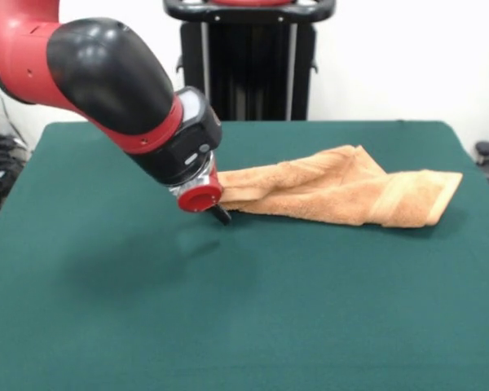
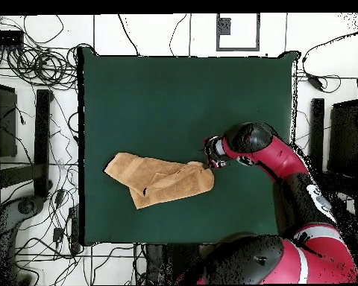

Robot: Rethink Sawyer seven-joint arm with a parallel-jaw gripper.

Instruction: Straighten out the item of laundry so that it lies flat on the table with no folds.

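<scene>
The item of laundry (image 1: 326, 191) is an orange-tan towel lying crumpled and folded over itself in a long strip on the right half of the green table (image 1: 147, 309). A woven band shows at its right end. My gripper (image 1: 219, 213) is just above the table surface, right at the towel's left end, under the red and black wrist. It is open and not holding the cloth. From overhead, the towel (image 2: 159, 180) lies left of centre on the table (image 2: 174, 97), with the gripper (image 2: 209, 161) at its right corner.
A black stand (image 1: 248, 65) rises behind the table's far edge. Tangled cables (image 2: 33, 59) and dark equipment lie on the floor beside the table. The arm (image 2: 286, 167) reaches in over the table's right side in the overhead view.
</scene>
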